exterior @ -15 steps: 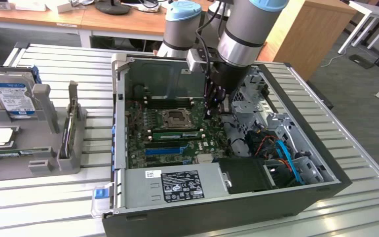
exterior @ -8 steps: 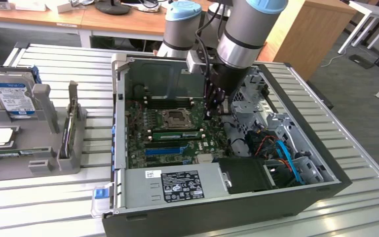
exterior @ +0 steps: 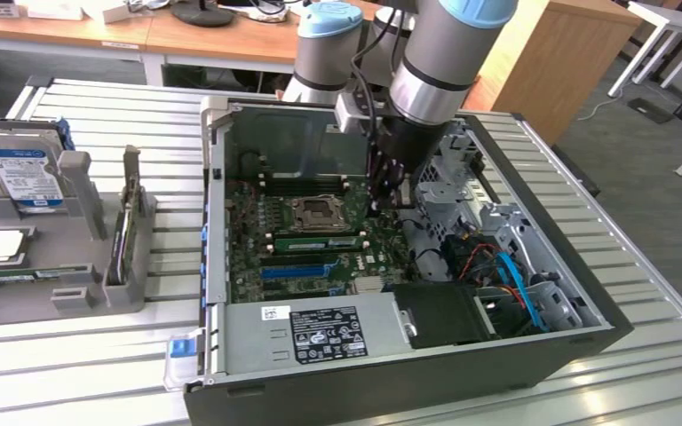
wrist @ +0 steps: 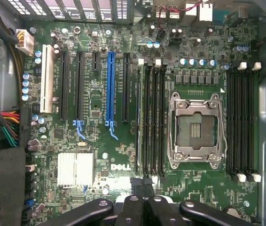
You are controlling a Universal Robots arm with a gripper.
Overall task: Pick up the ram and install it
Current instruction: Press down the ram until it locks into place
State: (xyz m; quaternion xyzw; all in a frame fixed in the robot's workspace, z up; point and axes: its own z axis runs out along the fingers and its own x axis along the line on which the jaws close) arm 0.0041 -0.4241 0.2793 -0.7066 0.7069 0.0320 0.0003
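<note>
The ram [exterior: 312, 240], a long green stick with dark chips, lies seated in a slot on the motherboard just beside the CPU socket [exterior: 315, 213]. In the wrist view the ram [wrist: 140, 117] stands edge-on in the outermost slot of the bank next to the socket [wrist: 196, 129]. My gripper [exterior: 379, 209] reaches down into the open computer case [exterior: 217, 222], just past one end of that slot row. Its black fingers [wrist: 133, 209] are shut together, with nothing visible between them, and the gripper [wrist: 142, 182] hangs in line with the ram's end.
A grey rack [exterior: 68, 266] at the exterior view's left holds a blue-labelled hard drive [exterior: 21, 173] and a thin upright stick [exterior: 120, 235]. A long blue slot [wrist: 110, 84], a heatsink [wrist: 75, 168], the power supply [exterior: 317, 333] and cables [exterior: 507, 266] crowd the case.
</note>
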